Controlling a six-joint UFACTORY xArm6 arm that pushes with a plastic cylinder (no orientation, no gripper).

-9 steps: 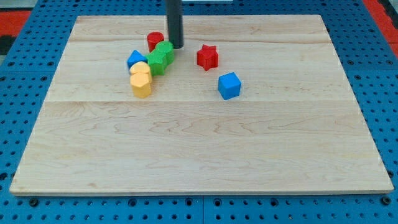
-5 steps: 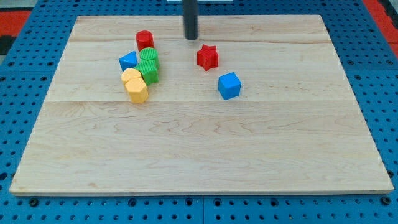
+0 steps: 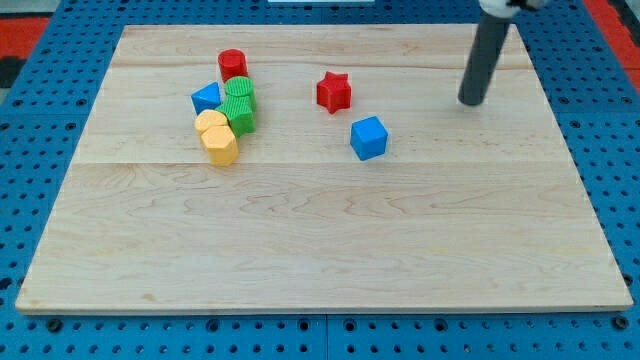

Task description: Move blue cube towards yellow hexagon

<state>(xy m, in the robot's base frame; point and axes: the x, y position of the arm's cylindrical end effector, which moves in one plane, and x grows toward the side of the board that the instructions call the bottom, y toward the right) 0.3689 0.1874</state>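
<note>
Eight small coloured blocks sit on the pale wooden board (image 3: 320,240), which rests on a blue pegboard (image 3: 40,120), and I take the blue cube (image 3: 368,137) as my landmark for everything else. My dark rod comes down from the view's top right, and my tip (image 3: 469,101) rests on bare wood well to the right of the blue cube and a little above it, touching no block. The rod has nothing to open or close and holds nothing; it can only push.

Left of the blue cube, well apart from it, lies a tight cluster: a yellow hexagon (image 3: 219,146) at its lower edge, with a second yellow block (image 3: 209,123) pressed against it from above, two green ribbed blocks (image 3: 240,107) just right of those, a blue block of unclear shape (image 3: 206,97) at the cluster's left, and a red cylinder (image 3: 232,64) at its top. A red star (image 3: 334,91) stands alone, above and slightly left of the blue cube, near it but not touching.

What matters for the push, as I judge it: the yellow hexagon lies almost straight left of the blue cube, while my tip is on the cube's far, right-hand side. I am already behind it, and need only shift slightly down the view before driving left.
</note>
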